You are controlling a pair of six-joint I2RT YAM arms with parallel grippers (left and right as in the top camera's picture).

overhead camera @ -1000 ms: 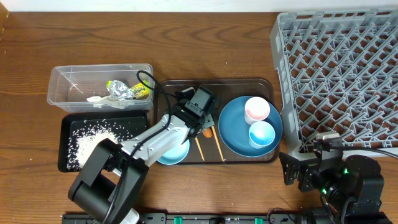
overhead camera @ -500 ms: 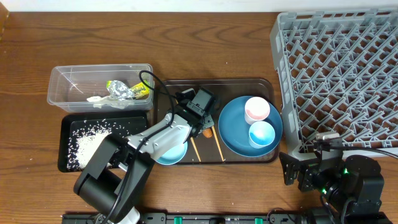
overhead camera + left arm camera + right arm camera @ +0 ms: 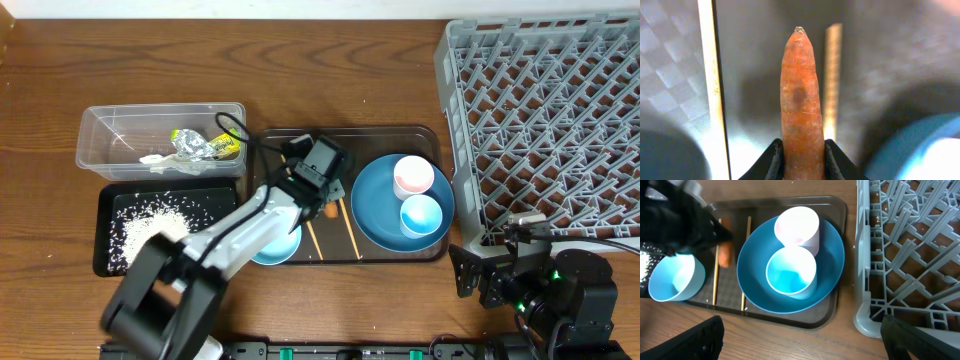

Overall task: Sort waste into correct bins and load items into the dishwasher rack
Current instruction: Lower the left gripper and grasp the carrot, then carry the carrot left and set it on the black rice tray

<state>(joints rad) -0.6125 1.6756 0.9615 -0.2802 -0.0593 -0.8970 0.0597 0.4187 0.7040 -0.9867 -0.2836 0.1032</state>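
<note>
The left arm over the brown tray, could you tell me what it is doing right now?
The left gripper has its fingers against both sides of the orange carrot, above the brown tray between the chopsticks. The right gripper hangs open beside the grey rack, holding nothing. The pink cup and light blue cup stand on the blue plate; nothing shows in the rack.

The left hand (image 3: pixel 802 150) now snug on the orange carrot, no longer spread.
</note>
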